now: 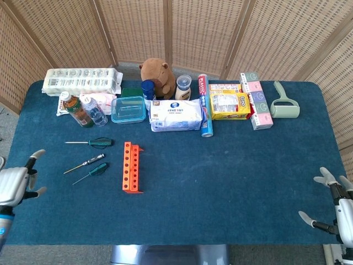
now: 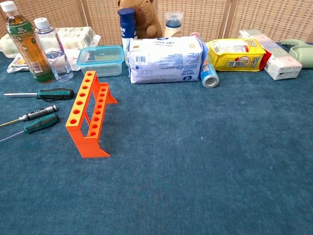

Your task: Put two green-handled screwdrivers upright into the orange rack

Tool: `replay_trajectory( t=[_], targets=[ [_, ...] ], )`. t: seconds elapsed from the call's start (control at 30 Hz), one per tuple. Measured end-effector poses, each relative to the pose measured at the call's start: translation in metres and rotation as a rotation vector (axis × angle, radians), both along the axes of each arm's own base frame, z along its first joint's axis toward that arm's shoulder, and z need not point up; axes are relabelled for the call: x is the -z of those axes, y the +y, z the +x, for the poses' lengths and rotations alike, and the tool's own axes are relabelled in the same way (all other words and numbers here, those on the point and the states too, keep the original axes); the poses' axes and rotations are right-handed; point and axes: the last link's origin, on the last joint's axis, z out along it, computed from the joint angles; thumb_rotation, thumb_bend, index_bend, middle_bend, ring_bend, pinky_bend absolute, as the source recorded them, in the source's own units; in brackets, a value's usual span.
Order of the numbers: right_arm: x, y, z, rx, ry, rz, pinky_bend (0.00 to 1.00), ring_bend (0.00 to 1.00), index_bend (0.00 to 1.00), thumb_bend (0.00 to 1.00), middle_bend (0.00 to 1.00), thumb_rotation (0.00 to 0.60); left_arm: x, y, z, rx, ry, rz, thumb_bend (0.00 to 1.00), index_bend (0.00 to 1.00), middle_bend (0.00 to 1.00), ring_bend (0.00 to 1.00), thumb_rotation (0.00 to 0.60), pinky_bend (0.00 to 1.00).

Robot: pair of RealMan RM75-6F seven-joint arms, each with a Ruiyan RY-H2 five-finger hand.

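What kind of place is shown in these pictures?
Probably a staged test area rather than a home or workshop: a table covered in blue cloth, woven screens closing it in behind, and unrelated items lined up, such as a plush toy and an orange rack.

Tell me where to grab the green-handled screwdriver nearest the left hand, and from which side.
Grip the nearer green-handled screwdriver by its thick green handle, probably from above: it lies flat on the table, so nothing can slip under it. Its thin shaft points toward the left hand; its handle end lies close beside the orange rack.
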Motion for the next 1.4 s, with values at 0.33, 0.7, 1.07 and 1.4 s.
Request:
replay_trajectory(
  t=[0.33,0.7,1.07,1.4],
  targets=[
    [-0.007,0.003,-0.001,-0.009,-0.031,0.0,0.02,0.26,0.07,0.11,0.27,0.6,0.04,0.044,0.023,-0.07,0.011,-0.144,0.15,0.21,0.86,0.79,0.6,0.83],
    [-0.011,0.003,-0.003,-0.01,-0.047,0.0,0.02,0.26,0.07,0.11,0.27,0.6,0.1,0.073,0.055,-0.152,0.0,-0.261,0.22,0.24,0.86,0.8,0.6,0.83],
    [-0.012,0.004,-0.003,-0.013,-0.053,0.004,0.02,0.26,0.07,0.11,0.27,0.6,0.134,0.079,0.065,-0.202,0.058,-0.319,0.24,0.24,0.86,0.8,0.6,0.83],
    [-0.013,0.003,-0.004,-0.014,-0.057,0.0,0.02,0.26,0.07,0.11,0.27,0.6,0.141,0.08,0.068,-0.22,0.085,-0.335,0.24,0.24,0.86,0.8,0.6,0.83]
  ],
)
